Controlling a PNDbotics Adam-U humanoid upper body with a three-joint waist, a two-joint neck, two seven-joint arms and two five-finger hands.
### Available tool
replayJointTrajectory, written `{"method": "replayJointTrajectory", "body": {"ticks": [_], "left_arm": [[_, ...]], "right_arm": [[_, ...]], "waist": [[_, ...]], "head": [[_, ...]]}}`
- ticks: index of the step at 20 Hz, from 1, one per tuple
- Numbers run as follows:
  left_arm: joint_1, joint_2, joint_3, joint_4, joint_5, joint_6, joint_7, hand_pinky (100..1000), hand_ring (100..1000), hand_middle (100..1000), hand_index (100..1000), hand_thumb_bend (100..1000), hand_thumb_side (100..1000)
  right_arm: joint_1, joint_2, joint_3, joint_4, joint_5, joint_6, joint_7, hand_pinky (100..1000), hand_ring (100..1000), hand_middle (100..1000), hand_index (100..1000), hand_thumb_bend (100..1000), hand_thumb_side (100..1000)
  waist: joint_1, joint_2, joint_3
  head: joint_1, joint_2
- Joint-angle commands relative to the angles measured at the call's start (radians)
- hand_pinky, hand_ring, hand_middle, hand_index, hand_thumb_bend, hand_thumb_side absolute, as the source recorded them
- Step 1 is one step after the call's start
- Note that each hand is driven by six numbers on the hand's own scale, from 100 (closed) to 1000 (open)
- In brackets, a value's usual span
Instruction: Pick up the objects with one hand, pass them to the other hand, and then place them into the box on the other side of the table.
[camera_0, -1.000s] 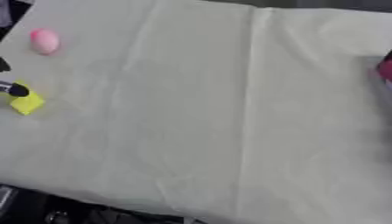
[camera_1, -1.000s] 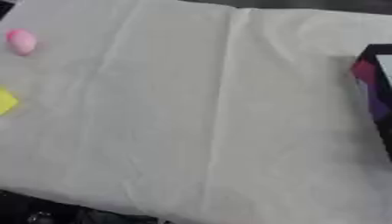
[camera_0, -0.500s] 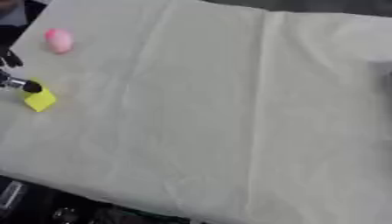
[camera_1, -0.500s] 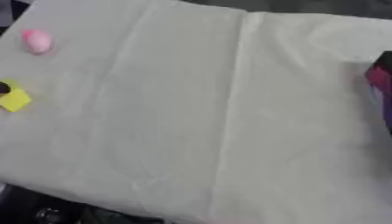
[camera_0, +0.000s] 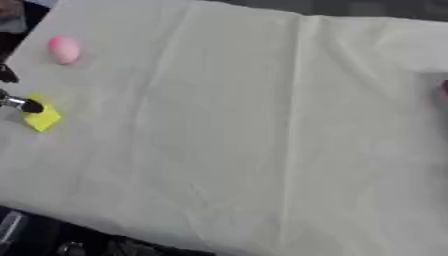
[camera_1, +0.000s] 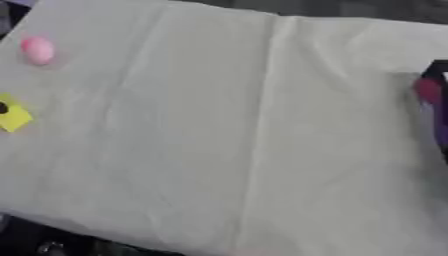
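Observation:
A small pink rounded object lies on the pale cloth at the far left. Nearer to me a flat yellow piece rests at the left edge. Fingertips of my left hand come in from the left border, one black tip hovering above the yellow piece; the rest of the hand is out of frame. At the right edge, the dark box shows partly, with pink-purple on its outer side. My right hand is in neither view.
The pale wrinkled cloth covers the whole table. Its near edge runs diagonally along the bottom, with dark floor and equipment below it.
The whole picture has shifted right and down as the camera moved. The left fingertip stays above the yellow piece.

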Motion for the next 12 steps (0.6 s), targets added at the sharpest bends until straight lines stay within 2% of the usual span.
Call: {"method": "replayJointTrajectory", "body": {"ticks": [1, 11, 12], "left_arm": [[-0.018, 0.017, 0.003, 0.011, -0.021, -0.002, 0.013, 879, 873, 788, 832, 872, 750], [-0.029, -0.026, -0.036, 0.053, -0.101, -0.013, 0.034, 859, 863, 768, 760, 870, 671], [-0.031, -0.031, -0.037, 0.058, -0.108, -0.012, 0.039, 854, 859, 763, 750, 848, 636]], "right_arm": [[-0.005, -0.014, -0.004, -0.009, 0.007, 0.005, -0.003, 631, 697, 696, 779, 844, 241], [-0.01, 0.002, 0.004, -0.009, 0.008, 0.018, -0.003, 632, 696, 696, 779, 846, 242], [-0.01, 0.002, 0.005, -0.009, 0.008, 0.019, -0.003, 633, 696, 696, 779, 846, 243]], "waist": [[-0.008, 0.002, -0.001], [-0.009, 0.007, -0.007], [-0.009, 0.007, -0.007]], "head": [[0.0, -0.012], [0.005, -0.012], [0.005, -0.012]]}}
